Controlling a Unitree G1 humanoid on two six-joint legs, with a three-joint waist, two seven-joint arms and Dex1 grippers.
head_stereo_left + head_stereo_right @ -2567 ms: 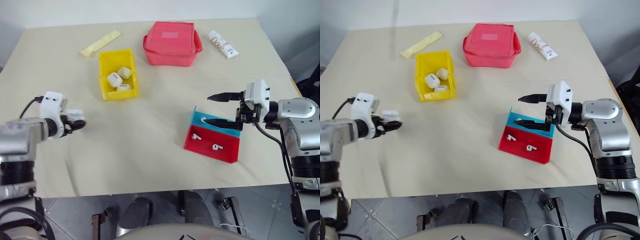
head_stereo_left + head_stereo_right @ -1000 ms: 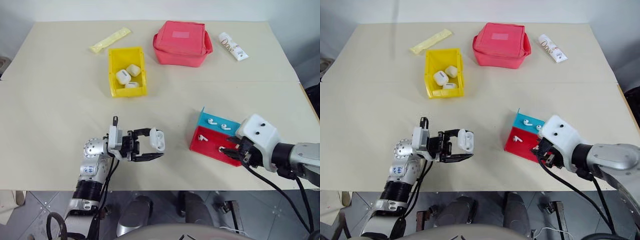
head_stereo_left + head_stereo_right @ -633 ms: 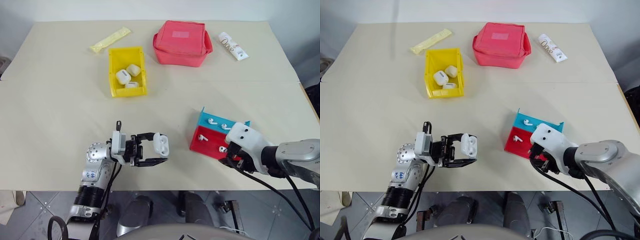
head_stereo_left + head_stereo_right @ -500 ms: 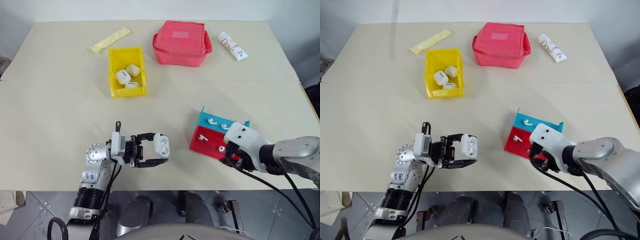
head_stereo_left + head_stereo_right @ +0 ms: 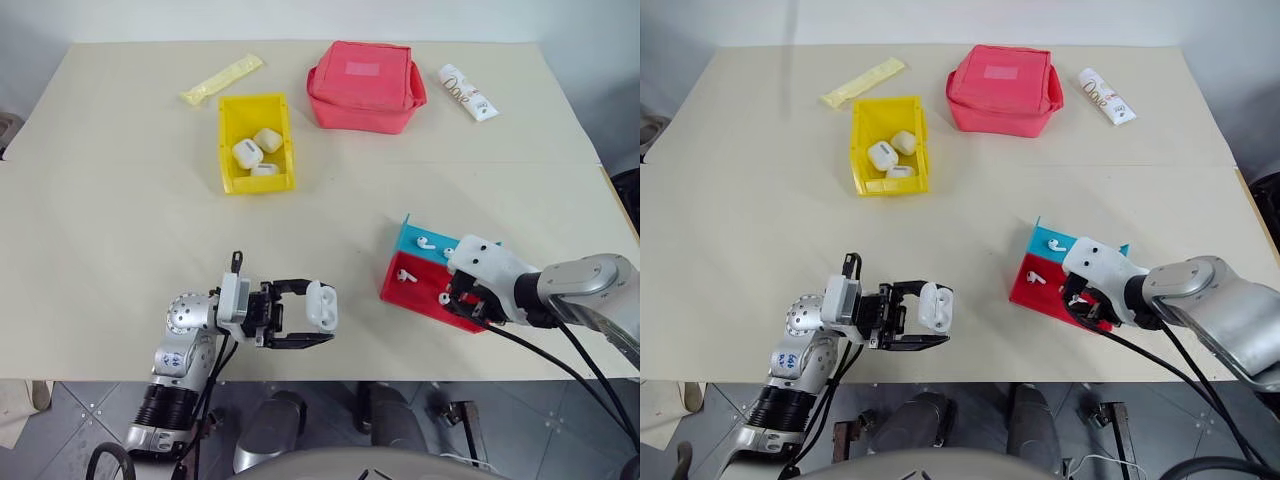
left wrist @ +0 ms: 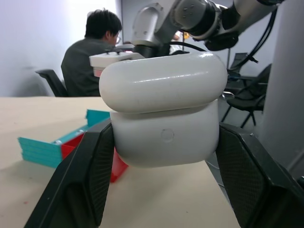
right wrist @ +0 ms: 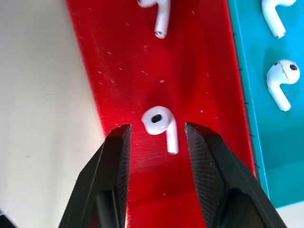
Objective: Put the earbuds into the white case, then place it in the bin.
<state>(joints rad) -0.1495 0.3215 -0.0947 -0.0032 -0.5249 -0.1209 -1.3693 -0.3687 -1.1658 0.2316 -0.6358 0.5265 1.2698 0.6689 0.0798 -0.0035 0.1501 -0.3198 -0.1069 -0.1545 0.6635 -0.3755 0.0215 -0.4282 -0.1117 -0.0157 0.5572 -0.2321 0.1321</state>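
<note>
My left gripper [image 5: 318, 312] is shut on the white case [image 6: 164, 111], held above the table's near edge with its lid up. Several earbuds lie in the red-and-blue tray [image 5: 412, 292]: two on the red half, two on the teal half [image 7: 280, 80]. My right gripper [image 7: 157, 129] points down into the red half and is open. Its fingers [image 7: 111, 166] stand either side of one earbud [image 7: 160, 124] without touching it. The yellow bin [image 5: 226, 150] stands left of centre with three white cases [image 5: 252, 152] inside.
A red zip pouch [image 5: 365, 85] sits at the back, with a white printed tube [image 5: 468, 92] to its right and a yellow sachet [image 5: 225, 80] to its left. A person [image 6: 92, 57] sits in the background of the left wrist view.
My right gripper has come down and forward into the tray's red half, over one earbud. My left gripper with the case has moved in from the far left toward the table's middle.
</note>
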